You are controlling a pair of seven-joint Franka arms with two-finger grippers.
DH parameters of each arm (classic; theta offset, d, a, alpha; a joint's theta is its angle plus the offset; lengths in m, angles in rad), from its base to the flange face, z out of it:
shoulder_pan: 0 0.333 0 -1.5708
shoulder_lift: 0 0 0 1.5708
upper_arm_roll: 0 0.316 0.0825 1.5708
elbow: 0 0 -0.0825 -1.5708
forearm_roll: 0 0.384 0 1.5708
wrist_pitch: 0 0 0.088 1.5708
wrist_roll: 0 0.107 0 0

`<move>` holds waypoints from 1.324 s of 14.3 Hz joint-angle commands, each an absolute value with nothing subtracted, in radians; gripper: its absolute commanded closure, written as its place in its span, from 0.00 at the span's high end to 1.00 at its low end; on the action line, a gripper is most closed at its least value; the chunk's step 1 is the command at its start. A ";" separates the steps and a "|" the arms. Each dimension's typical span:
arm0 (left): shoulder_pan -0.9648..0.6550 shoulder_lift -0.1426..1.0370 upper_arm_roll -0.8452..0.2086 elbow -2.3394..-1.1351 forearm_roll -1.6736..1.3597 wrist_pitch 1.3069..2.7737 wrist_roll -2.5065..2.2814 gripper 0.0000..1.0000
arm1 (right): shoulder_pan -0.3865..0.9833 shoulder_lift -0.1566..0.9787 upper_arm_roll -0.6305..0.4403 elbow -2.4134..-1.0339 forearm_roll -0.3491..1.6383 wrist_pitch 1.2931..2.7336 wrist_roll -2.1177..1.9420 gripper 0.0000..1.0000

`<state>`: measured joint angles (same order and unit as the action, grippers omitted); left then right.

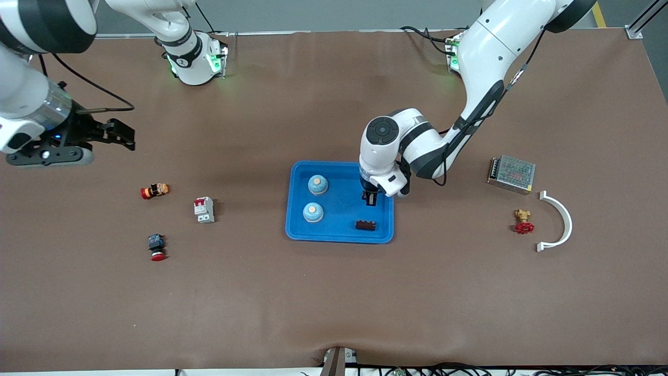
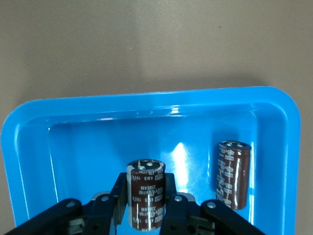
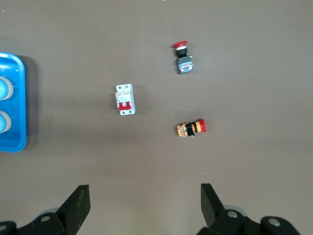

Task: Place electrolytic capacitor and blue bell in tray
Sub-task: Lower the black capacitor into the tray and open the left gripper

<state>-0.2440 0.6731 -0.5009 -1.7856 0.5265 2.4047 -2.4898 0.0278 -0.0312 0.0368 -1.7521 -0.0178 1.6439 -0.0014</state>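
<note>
One brown electrolytic capacitor point(image 2: 233, 174) with white print too small to read and two blue bells point(image 1: 317, 184) are in the tray point(image 1: 339, 235). The capacitor lies near a tray corner; the left gripper point(image 2: 145, 208) pinches a second point(image 2: 145, 193) upright over the tray. Right gripper point(image 3: 145, 205) moves, fingers spread, over the table's right-arm end.

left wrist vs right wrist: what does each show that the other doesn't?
Left wrist only: left gripper shut on an upright capacitor over the tray, and a second capacitor lying in it. Right wrist only: open right gripper, circuit breaker, two red-capped pushbuttons, two blue bells. Both: the blue tray.
</note>
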 commanded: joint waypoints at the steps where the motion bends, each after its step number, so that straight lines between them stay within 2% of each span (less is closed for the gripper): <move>1: -0.253 0.670 -0.494 -1.798 0.563 2.431 -2.528 0.00 | -0.027 -0.064 0.052 -1.778 0.002 1.649 -0.031 1.00; 4: -0.250 0.692 -0.494 -1.809 0.623 2.431 -2.569 0.00 | -0.075 -0.060 0.052 -1.773 0.008 1.652 -0.067 1.00; 15: -0.250 0.713 -0.489 -1.822 0.701 2.444 -2.600 0.00 | -0.094 -0.041 0.052 -1.683 0.009 1.601 -0.063 1.00; 16: -0.249 0.715 -0.489 -1.827 0.715 2.444 -2.596 0.13 | -0.092 -0.041 0.052 -1.683 0.009 1.601 -0.063 1.00; 17: -0.249 0.715 -0.489 -1.828 0.718 2.444 -2.594 0.38 | -0.094 -0.041 0.052 -1.683 0.009 1.603 -0.063 1.00; 18: -0.249 0.715 -0.489 -1.829 0.718 2.444 -2.595 0.75 | -0.097 -0.040 0.052 -1.683 0.009 1.603 -0.061 1.00; 19: -0.249 0.713 -0.489 -1.827 0.718 2.444 -2.594 1.00 | -0.097 -0.041 0.052 -1.683 0.009 1.601 -0.061 1.00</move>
<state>-0.2444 0.7137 -0.4957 -1.8187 0.6843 2.4153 -2.5581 -0.0738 -0.0347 0.0387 -1.6891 -0.0111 1.6163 -0.0540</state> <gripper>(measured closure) 0.621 0.000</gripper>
